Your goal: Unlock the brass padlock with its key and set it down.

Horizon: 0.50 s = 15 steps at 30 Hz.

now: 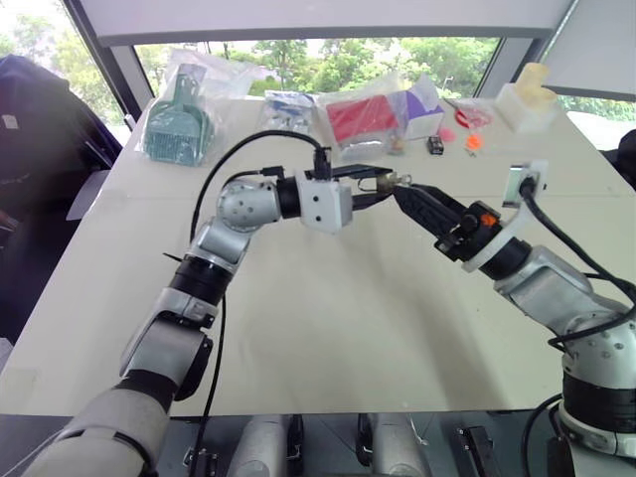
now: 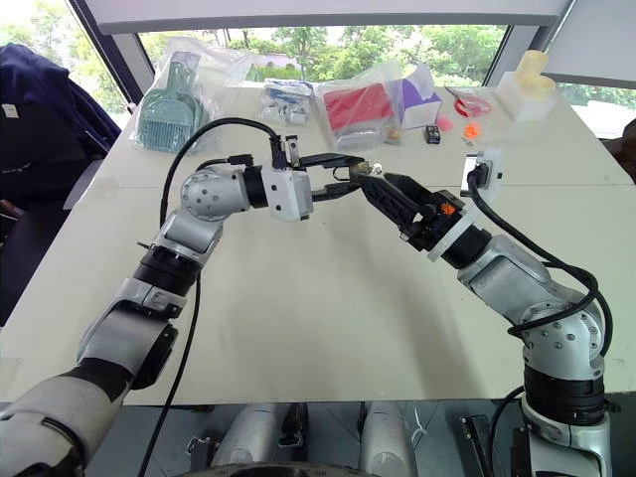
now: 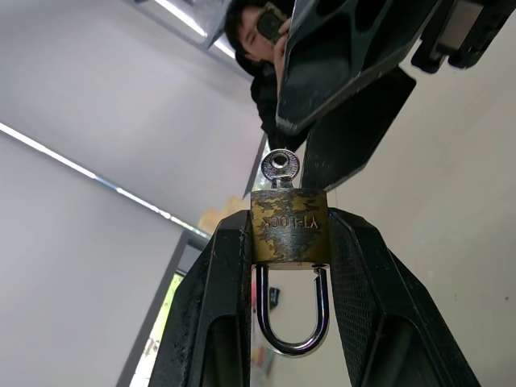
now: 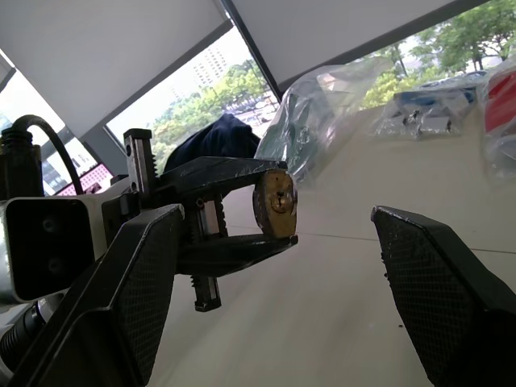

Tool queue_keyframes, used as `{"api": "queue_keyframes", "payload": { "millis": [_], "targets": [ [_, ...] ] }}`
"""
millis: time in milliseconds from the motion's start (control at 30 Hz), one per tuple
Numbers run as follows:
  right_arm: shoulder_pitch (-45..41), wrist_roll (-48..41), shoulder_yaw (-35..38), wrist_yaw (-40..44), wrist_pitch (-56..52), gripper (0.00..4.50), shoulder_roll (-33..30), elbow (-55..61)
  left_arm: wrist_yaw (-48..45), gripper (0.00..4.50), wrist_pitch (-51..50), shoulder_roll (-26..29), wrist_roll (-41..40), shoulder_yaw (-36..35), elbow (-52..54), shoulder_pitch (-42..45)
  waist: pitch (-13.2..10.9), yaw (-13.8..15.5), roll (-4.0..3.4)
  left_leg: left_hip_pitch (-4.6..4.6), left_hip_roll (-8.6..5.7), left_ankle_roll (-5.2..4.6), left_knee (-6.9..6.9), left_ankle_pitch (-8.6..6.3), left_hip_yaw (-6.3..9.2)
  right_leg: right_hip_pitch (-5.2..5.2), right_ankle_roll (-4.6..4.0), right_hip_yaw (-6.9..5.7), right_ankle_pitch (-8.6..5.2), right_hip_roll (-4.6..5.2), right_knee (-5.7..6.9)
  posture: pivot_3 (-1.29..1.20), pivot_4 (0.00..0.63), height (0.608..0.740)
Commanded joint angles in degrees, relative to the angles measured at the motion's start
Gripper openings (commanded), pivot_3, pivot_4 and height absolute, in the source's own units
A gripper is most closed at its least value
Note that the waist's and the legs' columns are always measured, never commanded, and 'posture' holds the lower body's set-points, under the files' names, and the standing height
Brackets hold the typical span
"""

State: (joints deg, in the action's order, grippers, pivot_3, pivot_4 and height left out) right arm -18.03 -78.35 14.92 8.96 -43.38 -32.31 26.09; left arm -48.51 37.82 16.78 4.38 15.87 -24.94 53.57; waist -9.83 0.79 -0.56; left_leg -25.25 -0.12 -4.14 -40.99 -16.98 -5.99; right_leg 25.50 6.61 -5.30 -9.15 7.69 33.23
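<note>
White table (image 1: 328, 328), mid-air: left gripper (image 3: 290, 266) clamps brass padlock (image 3: 289, 228), key (image 3: 280, 167) inserted; right gripper (image 4: 274, 242) spread (we regrasp key squarely, then twist).

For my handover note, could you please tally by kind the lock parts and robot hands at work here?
brass padlock: 1
key: 1
robot hands: 2, left hand and right hand
Total: 4

Head pair above table (image 1: 328, 328); wrist cameras close on padlock (image 3: 289, 226)
</note>
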Motion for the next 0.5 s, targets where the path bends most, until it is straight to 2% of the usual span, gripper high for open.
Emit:
{"api": "queue_keyframes", "payload": {
  "millis": [33, 167, 200, 300, 400, 467, 500],
  "targets": [
    [0.00, 0.44, 0.56, 0.60, 1.18, 3.86, 1.10, 0.40, -0.13, 0.77, 1.14, -0.16, -1.12, 0.48, 3.05, -0.12, 0.00, -0.04, 0.00, 0.00, 0.00, 0.00, 0.00, 0.00, 0.00, 0.00, 0.00, 0.00, 0.00, 0.00, -0.01, 0.00, 0.150, 0.735],
    [-0.20, 0.71, 0.42, 0.41, 1.30, 3.86, 2.20, -0.02, 0.03, 0.77, 1.24, -0.21, -1.26, 0.85, 3.58, 0.00, 0.00, -0.05, 0.00, 0.00, 0.01, 0.00, 0.00, 0.00, 0.00, 0.01, 0.00, 0.00, 0.00, -0.01, 0.00, 0.00, 0.150, 0.735],
    [-0.27, 0.75, 0.48, 0.21, 1.42, 3.63, 2.59, -0.15, 0.13, 0.77, 1.12, -0.33, -1.32, 0.85, 3.61, 0.12, 0.00, -0.03, 0.00, 0.00, 0.01, 0.00, 0.00, 0.00, 0.00, 0.01, 0.00, 0.00, 0.00, 0.00, 0.00, 0.00, 0.150, 0.735],
    [-0.16, 0.60, 0.51, 0.02, 1.38, 2.52, 3.24, -0.10, 0.29, 0.77, 1.29, -0.39, -1.29, 0.85, 3.13, 0.32, 0.00, -0.02, 0.00, 0.00, 0.00, 0.00, -0.01, 0.00, 0.00, 0.00, 0.00, 0.00, 0.00, 0.00, 0.00, 0.00, 0.150, 0.735],
    [0.08, 0.55, 0.37, 0.02, 1.03, 0.92, 3.38, 0.05, 0.47, 0.77, 1.64, -0.40, -1.12, 0.82, 2.61, 0.46, 0.00, -0.06, 0.00, 0.00, 0.00, 0.00, -0.01, 0.00, 0.00, 0.00, 0.00, 0.00, 0.00, 0.00, 0.00, 0.00, 0.150, 0.735],
    [0.42, 0.46, 0.17, 0.22, 0.64, 0.03, 3.29, 0.28, 0.68, 0.77, 1.96, -0.44, -0.94, 0.79, 2.45, 0.59, 0.00, -0.04, 0.00, 0.00, 0.00, 0.00, -0.01, 0.00, 0.00, 0.00, 0.00, 0.00, 0.00, 0.00, 0.00, 0.00, 0.150, 0.735],
    [0.58, 0.53, 0.01, 0.36, 0.45, 0.03, 3.20, 0.39, 0.81, 0.77, 2.21, -0.45, -0.82, 0.79, 2.37, 0.67, 0.00, -0.03, 0.00, 0.00, 0.00, 0.00, -0.01, 0.00, 0.00, 0.00, 0.00, 0.00, 0.00, 0.00, 0.00, 0.00, 0.150, 0.735]
  ]
}}
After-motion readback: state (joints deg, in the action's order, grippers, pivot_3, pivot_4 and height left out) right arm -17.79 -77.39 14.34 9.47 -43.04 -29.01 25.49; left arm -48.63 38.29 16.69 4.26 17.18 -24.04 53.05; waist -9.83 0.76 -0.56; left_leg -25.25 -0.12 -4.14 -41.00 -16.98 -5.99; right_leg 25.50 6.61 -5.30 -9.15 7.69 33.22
